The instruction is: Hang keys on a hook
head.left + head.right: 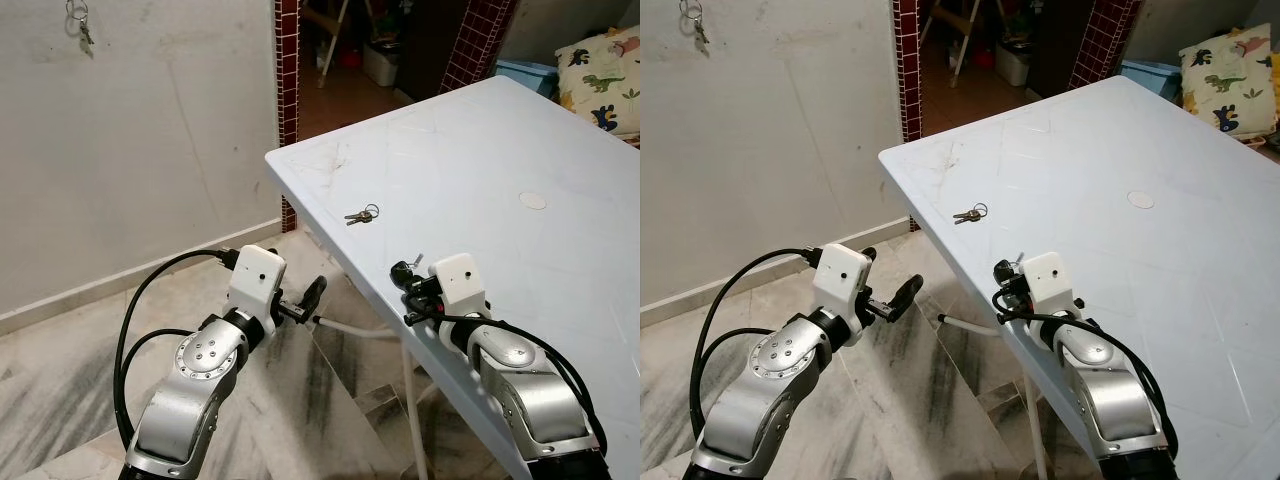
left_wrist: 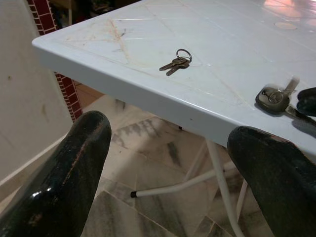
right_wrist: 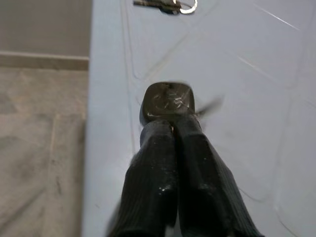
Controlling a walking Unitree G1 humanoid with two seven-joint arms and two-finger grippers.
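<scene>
I am looking down through the head camera at a white plastic table [image 1: 520, 130] that stands on a marble floor [image 1: 80, 360], next to a grey wall [image 1: 150, 130]. My right gripper [image 3: 173, 129] is hovering over the near edge of the table, and its two black fingers are pressed together on a car key [image 3: 168, 101] with a dark rounded head. In the right wrist view the head of this key is sticking out just beyond the fingertips, and a thin metal part beside it is blurred, so I cannot tell exactly what it is. The same key is showing in the left wrist view [image 2: 272, 97], just above the table edge.

A small bunch of keys [image 1: 361, 215] on a ring is lying flat on the table, further in from the corner and well apart from the right gripper. Nothing is touching it.

My left gripper [image 2: 173, 163] is staying off the table, over the floor near the table corner, and it is pointing toward the table edge. Its fingers [image 2: 69, 168] are spread wide and they are holding nothing. Below the table I am seeing a white leg [image 1: 410, 400] and a white cross bar [image 1: 350, 328].

High on the wall, on my left side, another set of keys [image 1: 80, 25] is hanging; it is too small to tell what is carrying it.

Behind the table there are red tiled pillars [image 1: 288, 70] around a doorway, and a pillow with dinosaurs [image 1: 600, 75] is at the far right.
</scene>
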